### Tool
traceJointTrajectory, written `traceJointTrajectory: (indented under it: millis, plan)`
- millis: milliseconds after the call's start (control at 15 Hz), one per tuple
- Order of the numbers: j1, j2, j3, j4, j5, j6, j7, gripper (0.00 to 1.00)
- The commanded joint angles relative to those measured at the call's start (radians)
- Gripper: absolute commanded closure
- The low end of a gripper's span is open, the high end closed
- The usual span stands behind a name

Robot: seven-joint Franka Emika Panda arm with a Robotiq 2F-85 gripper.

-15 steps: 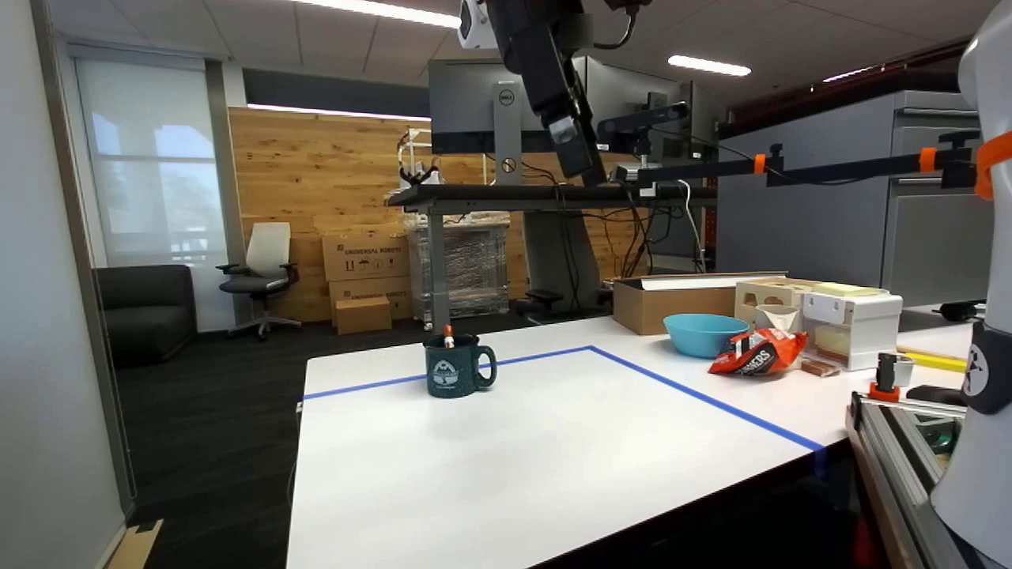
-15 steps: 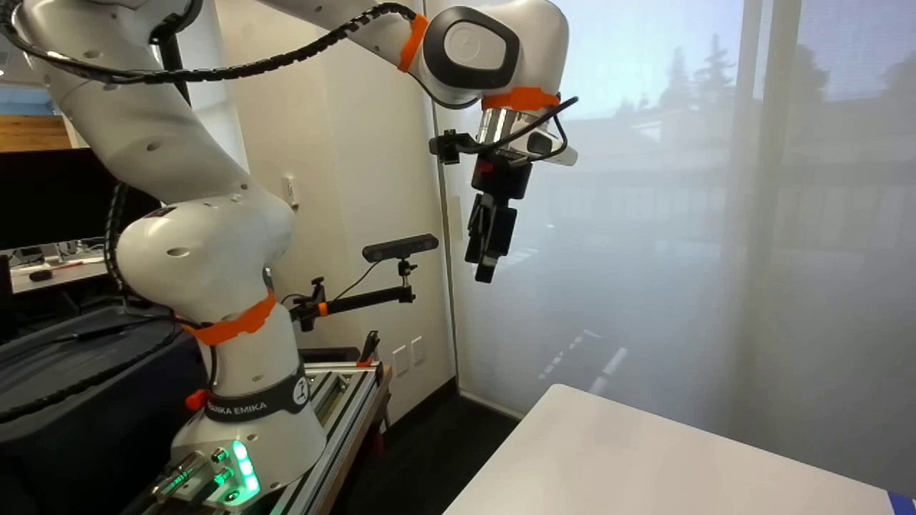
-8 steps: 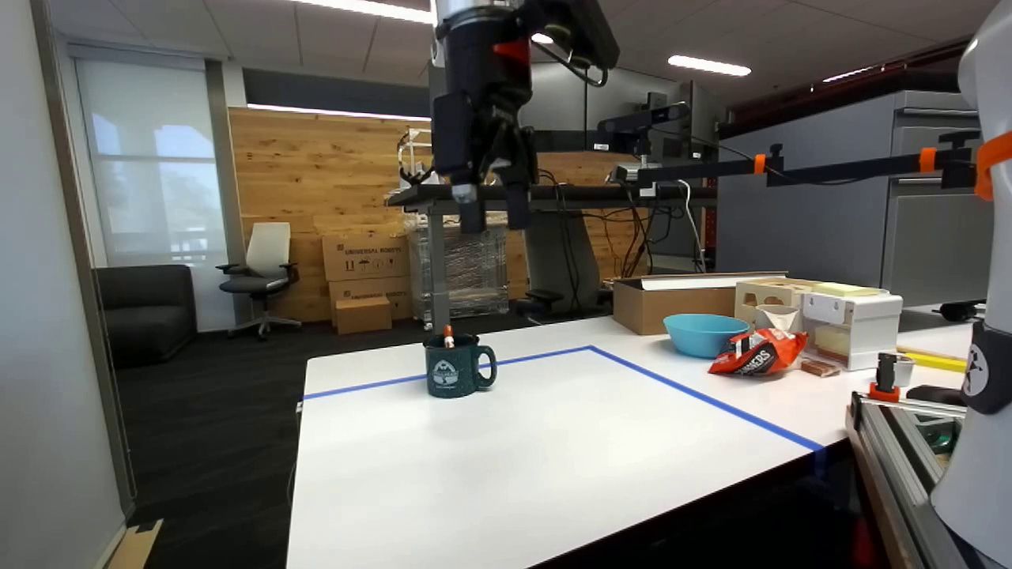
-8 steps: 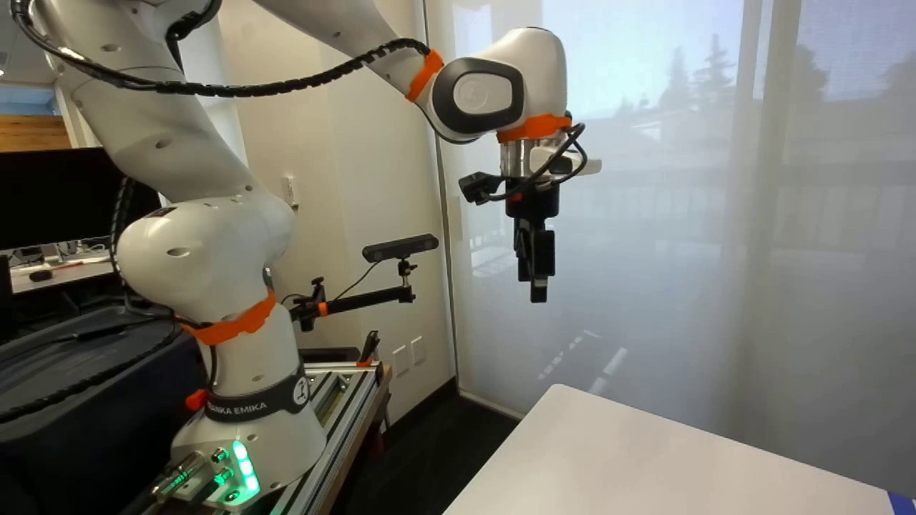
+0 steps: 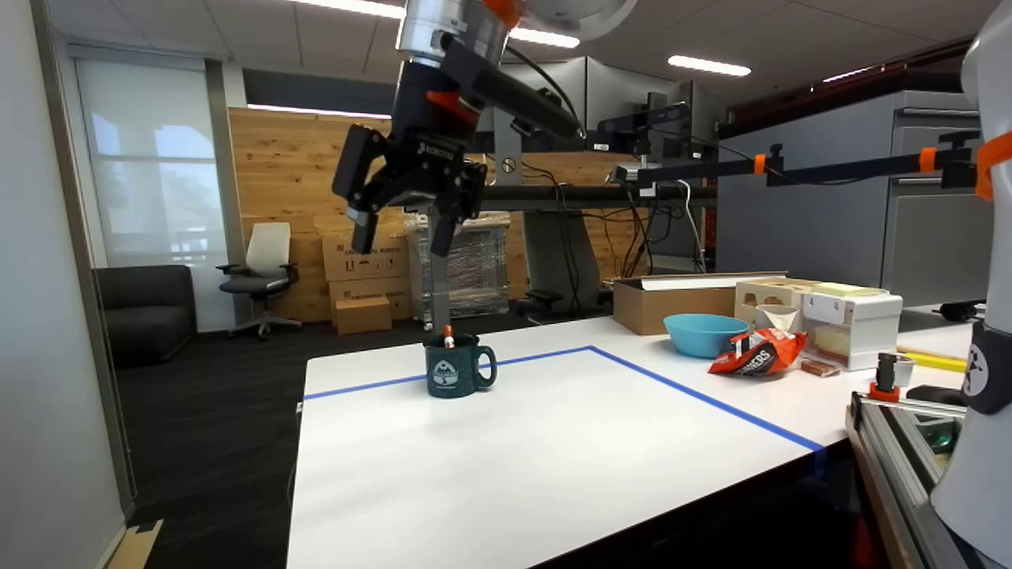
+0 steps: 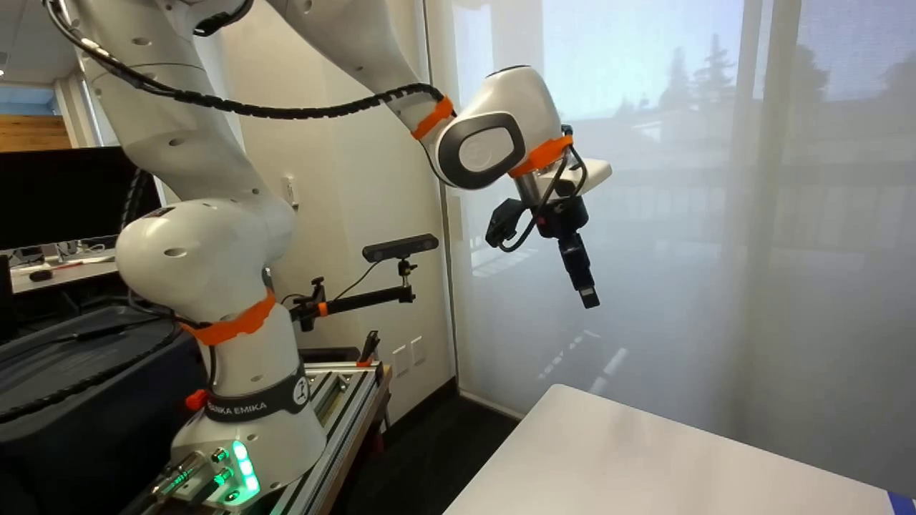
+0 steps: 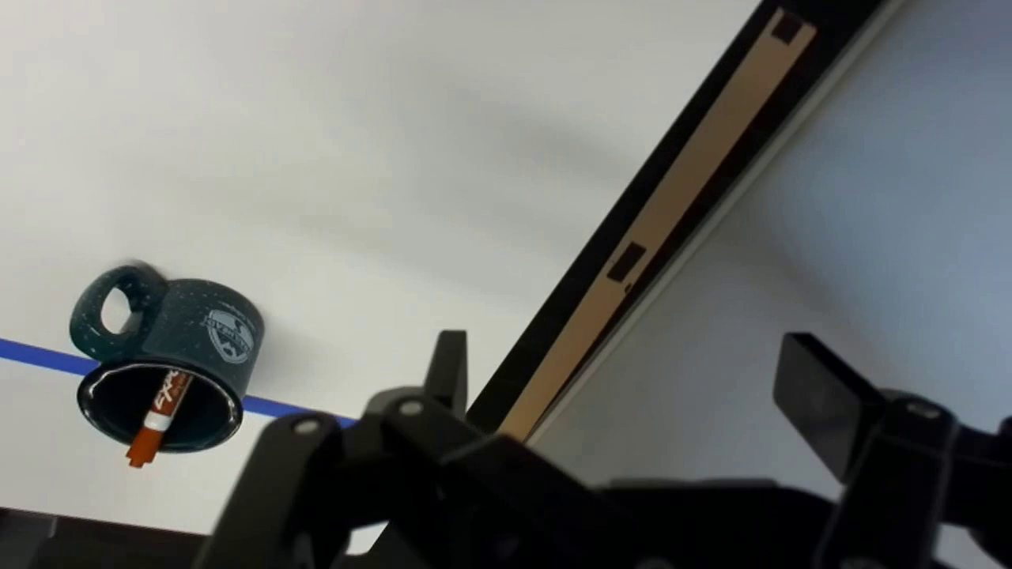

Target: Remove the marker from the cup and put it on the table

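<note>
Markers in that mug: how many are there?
1 visible: the marker leaning in the dark green mug, orange end poking above the rim. The mug's shadowed inside could hide a shorter one.

- You can read "ROBOTIQ" on your gripper (image 5: 402, 243).
- "EXP" shows on your marker (image 7: 160, 419).
- Your cup (image 7: 186, 320) bears a shield emblem (image 7: 230, 336), its lettering unclear.
- "ANKA EMIKA" runs along the dark band (image 6: 257, 402) round your robot's base (image 6: 286, 440).
- "ROBOTS" ends the lettering on a cardboard box (image 5: 395, 269), above handling symbols (image 5: 364, 265).
- "ERS" ends a red bag's (image 5: 759, 353) word.

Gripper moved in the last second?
Yes. In an exterior view, the gripper has shifted picture-left and down against the stationary cup, from its upper right to mostly upper left.
</note>
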Motion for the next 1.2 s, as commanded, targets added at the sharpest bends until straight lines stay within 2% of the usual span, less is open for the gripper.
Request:
traceJointTrajectory:
  millis: [0,133,267,467,733,933,1000,1067,1133]
  plan:
    - [-0.109,0.016,0.07,-0.04,-0.13,0.218,0.191,0.0]
    - [-0.232,0.022,0.124,-0.023,-0.245,0.296,0.297,0.0]
    - [-0.393,0.014,0.197,-0.001,-0.358,0.357,0.374,0.0]
    - [-0.622,-0.019,0.302,0.049,-0.462,0.4,0.446,0.0]
    - [-0.935,-0.106,0.504,0.064,-0.478,0.431,0.543,0.0]
    - [-1.17,-0.236,0.724,0.019,-0.436,0.435,0.639,0.0]
    - [-1.048,-0.108,0.598,0.069,-0.444,0.427,0.543,0.0]
    - [-1.086,-0.126,0.633,0.062,-0.444,0.427,0.554,0.0]
    - [-1.078,-0.126,0.629,0.061,-0.444,0.427,0.554,0.0]
